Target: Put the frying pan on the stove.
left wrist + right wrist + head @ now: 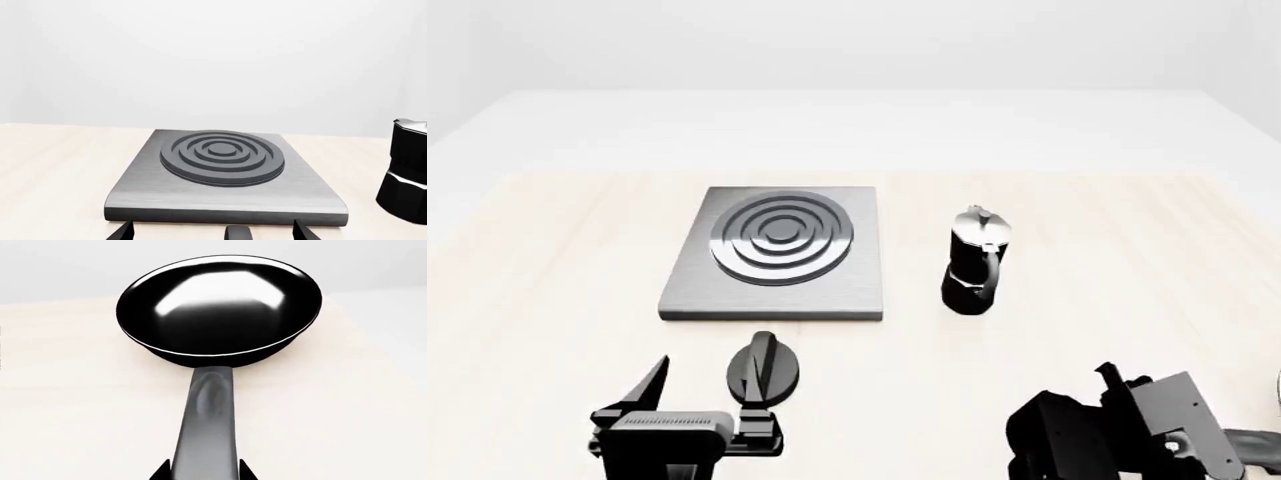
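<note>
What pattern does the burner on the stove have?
Dark concentric rings on the stove, clearest in the left wrist view.

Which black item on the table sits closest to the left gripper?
The knob, lying flat just beside the left gripper; the moka pot stands upright farther off, right of the stove.

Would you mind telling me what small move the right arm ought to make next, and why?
Probably close the right gripper on the frying pan handle. In the right wrist view the handle runs straight down between the two fingertips, so the grip looks lined up, though whether the pads already touch is unclear. The stove is bare, with the moka pot beside it.
</note>
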You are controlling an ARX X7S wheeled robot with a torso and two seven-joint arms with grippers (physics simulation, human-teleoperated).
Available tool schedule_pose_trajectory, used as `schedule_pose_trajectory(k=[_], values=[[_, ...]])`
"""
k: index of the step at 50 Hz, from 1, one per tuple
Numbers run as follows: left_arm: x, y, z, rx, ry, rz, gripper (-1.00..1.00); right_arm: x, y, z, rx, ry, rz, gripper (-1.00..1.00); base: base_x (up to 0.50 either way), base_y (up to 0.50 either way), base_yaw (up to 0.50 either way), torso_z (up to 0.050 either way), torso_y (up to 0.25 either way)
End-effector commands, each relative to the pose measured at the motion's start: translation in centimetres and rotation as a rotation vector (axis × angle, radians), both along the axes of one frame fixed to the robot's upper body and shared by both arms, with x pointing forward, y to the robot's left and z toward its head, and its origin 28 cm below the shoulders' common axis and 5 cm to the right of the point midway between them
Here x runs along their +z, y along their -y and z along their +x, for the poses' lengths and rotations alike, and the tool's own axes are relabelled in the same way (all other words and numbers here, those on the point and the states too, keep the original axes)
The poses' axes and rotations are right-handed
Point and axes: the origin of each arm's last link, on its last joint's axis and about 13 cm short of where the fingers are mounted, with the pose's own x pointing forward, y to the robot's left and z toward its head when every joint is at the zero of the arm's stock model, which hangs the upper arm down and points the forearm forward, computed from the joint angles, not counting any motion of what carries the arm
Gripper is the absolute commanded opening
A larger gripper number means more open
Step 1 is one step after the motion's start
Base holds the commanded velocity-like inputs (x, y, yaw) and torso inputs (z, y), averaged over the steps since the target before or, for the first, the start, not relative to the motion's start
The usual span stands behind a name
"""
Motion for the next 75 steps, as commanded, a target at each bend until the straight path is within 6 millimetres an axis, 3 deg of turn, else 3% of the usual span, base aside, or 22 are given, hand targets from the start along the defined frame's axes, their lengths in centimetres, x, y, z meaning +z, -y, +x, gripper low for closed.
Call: schedule_pose_trajectory(k=[1,75], values=[[-0.2,0.0,0.0,0.000,-0.002,0.001,1.00,0.8,-0.6,-1.1,0.082,0.045,-0.086,-1.00,0.00,0.00,0.00,0.000,0.000],[-0.2,0.0,0.0,0.004,-0.005,0.003,1.00,5.1,-4.8,-5.7,0.389,0.272,-0.218,-1.00,0.00,0.00,0.00,0.000,0.001]])
